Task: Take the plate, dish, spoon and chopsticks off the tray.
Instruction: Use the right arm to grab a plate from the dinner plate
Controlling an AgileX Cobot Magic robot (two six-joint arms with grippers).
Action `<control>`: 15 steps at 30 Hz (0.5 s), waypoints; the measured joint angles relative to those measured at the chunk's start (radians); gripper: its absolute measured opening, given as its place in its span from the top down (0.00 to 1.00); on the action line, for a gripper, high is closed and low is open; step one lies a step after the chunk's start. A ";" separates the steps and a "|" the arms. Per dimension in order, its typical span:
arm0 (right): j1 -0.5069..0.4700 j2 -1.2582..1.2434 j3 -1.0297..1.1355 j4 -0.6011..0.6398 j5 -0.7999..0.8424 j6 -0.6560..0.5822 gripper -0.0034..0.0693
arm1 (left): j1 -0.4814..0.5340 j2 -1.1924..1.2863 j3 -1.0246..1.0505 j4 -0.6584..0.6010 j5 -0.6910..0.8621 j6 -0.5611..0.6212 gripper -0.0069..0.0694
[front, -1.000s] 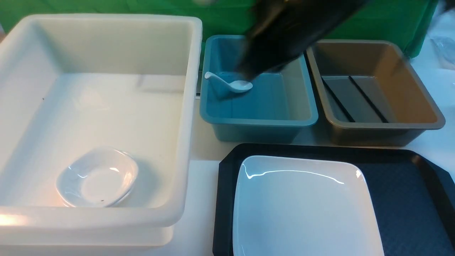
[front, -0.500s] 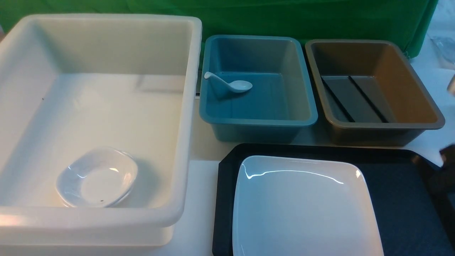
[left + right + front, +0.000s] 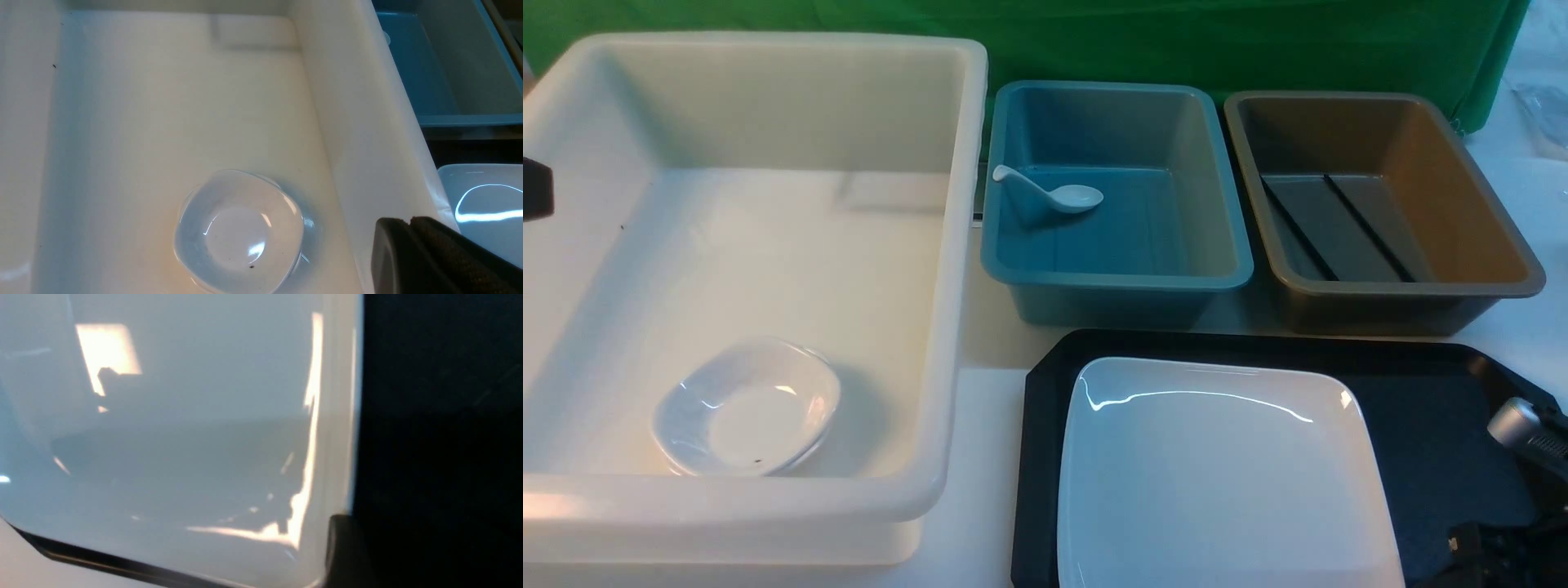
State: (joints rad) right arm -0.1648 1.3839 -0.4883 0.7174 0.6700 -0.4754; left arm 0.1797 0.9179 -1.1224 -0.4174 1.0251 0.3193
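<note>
The large white plate (image 3: 1217, 482) lies on the black tray (image 3: 1429, 425). The white spoon (image 3: 1054, 194) rests in the blue tub (image 3: 1119, 282). The black chopsticks (image 3: 1370, 229) lie in the brown tub (image 3: 1409, 290), and the small white dish (image 3: 747, 408) sits in the white tub (image 3: 768, 506). My left gripper (image 3: 410, 222) is shut and empty high above that tub's left side. My right arm (image 3: 1515, 523) is low over the tray's right corner. One of its fingers (image 3: 345, 551) shows at the plate's edge (image 3: 184, 437); the other is lost against the dark tray.
The three tubs stand in a row behind and to the left of the tray, with the green backdrop (image 3: 1176, 41) behind them. A strip of white table (image 3: 988, 457) runs between the white tub and the tray.
My right arm has swung away from over the blue tub, down to the tray's right corner. The spoon stays in the blue tub. A bit of my left arm now shows at the far left.
</note>
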 joint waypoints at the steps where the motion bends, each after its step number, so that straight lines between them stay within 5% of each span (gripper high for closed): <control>1: 0.000 0.008 0.001 0.013 0.000 -0.003 0.39 | 0.000 0.000 0.000 0.000 0.000 0.000 0.89; 5: 0.000 0.073 0.002 0.130 -0.005 -0.078 0.36 | -0.020 0.000 0.000 0.001 0.001 0.003 0.89; 15: 0.000 0.163 -0.005 0.195 0.007 -0.116 0.36 | -0.080 0.000 0.000 0.013 0.001 0.004 0.89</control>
State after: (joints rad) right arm -0.1648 1.5468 -0.4933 0.9121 0.6772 -0.5910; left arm 0.0997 0.9179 -1.1224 -0.4039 1.0262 0.3231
